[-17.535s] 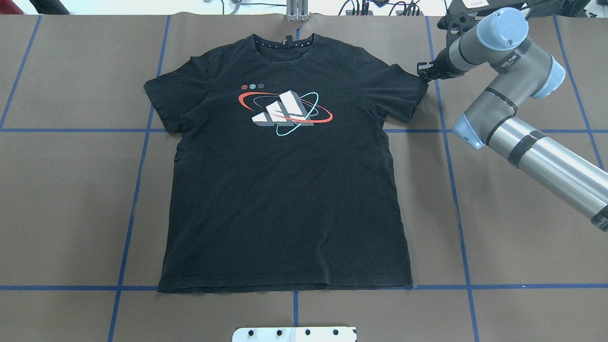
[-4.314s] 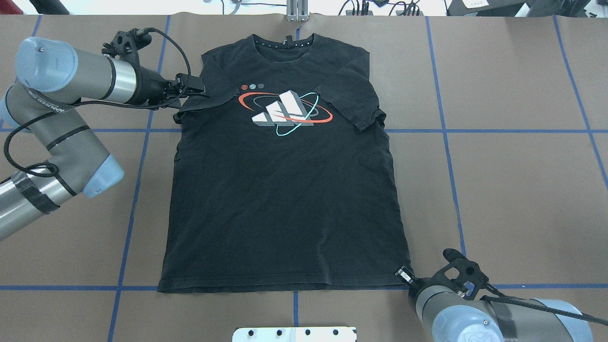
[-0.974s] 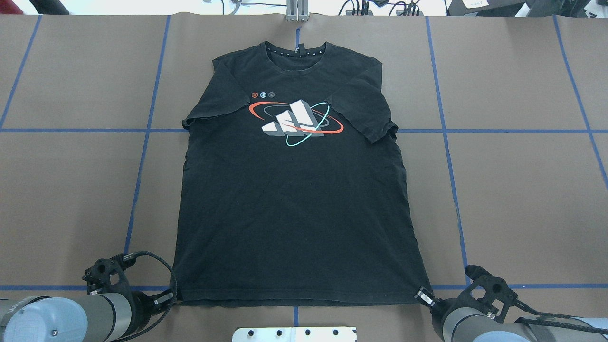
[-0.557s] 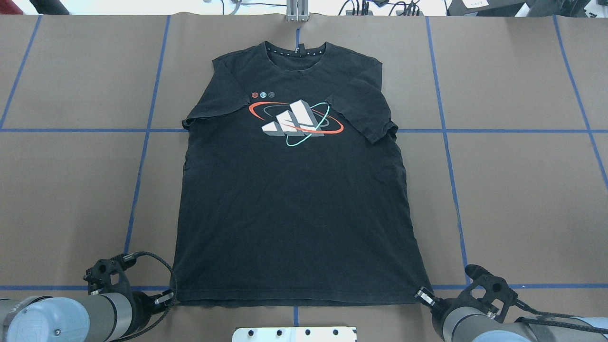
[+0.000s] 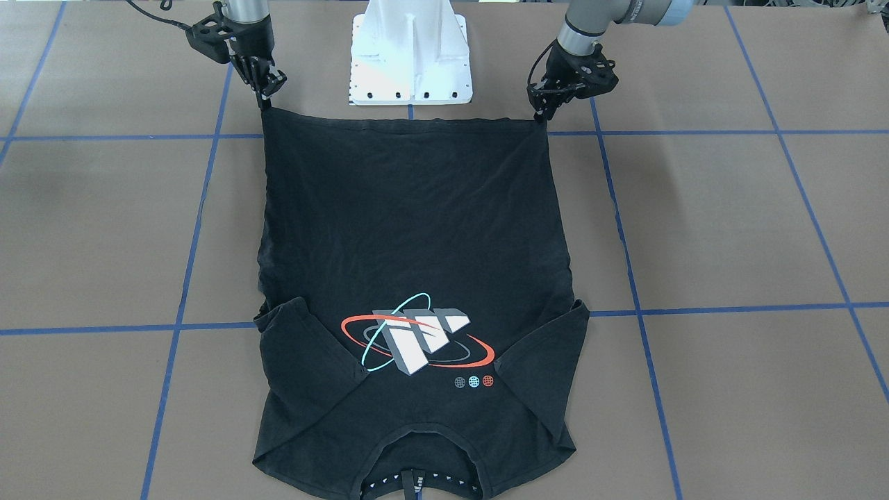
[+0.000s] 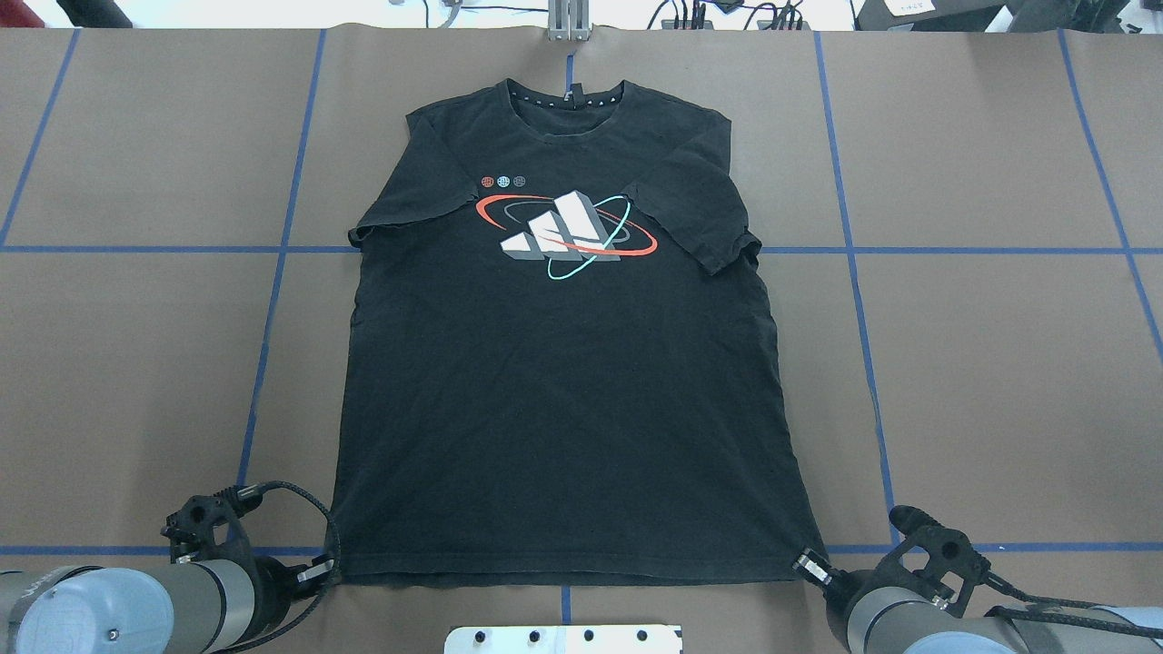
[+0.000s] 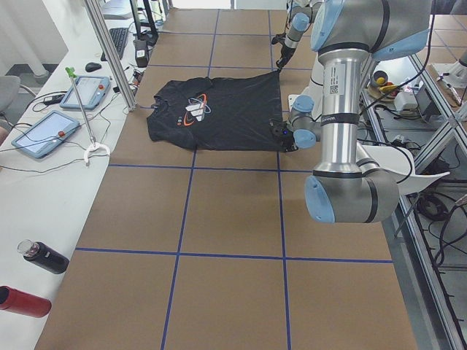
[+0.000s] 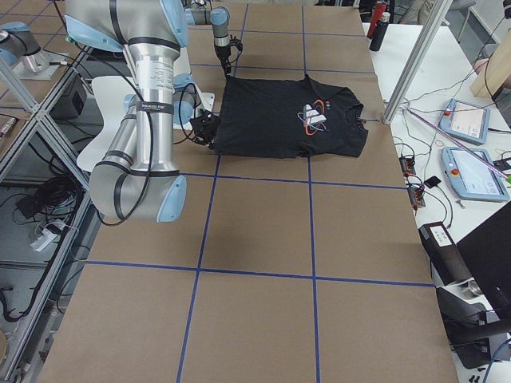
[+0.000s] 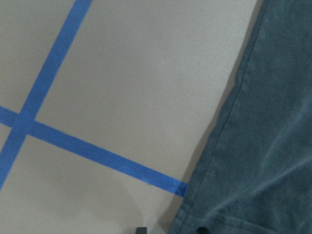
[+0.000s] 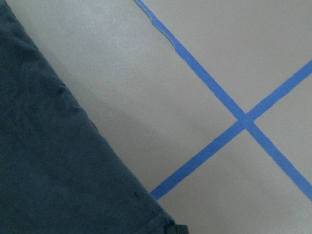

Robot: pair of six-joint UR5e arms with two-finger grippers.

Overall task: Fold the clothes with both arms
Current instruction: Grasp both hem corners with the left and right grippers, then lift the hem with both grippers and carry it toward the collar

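The black T-shirt (image 6: 563, 381) lies flat and face up with both sleeves folded in over the chest, its collar at the far side. My left gripper (image 6: 320, 572) sits low at the hem's near left corner. In the left wrist view its two fingertips (image 9: 139, 229) stand apart, open, with the hem corner (image 9: 187, 214) between them. My right gripper (image 6: 811, 565) is at the hem's near right corner, shut on the fabric. The front view shows the hem (image 5: 406, 123) running straight between the right gripper (image 5: 266, 101) and the left gripper (image 5: 540, 114).
The white pedestal base (image 5: 410, 55) stands just behind the hem, between both arms. Blue tape lines (image 6: 854, 272) cross the brown table cover. A metal post (image 6: 568, 18) stands beyond the collar. Tablets (image 7: 44, 131) and bottles (image 7: 44, 257) lie on the side bench.
Both sleeves were folded in and the shirt slid toward the robot and slightly right. Both grippers came to the hem corners. Over the last second nothing visibly moved.
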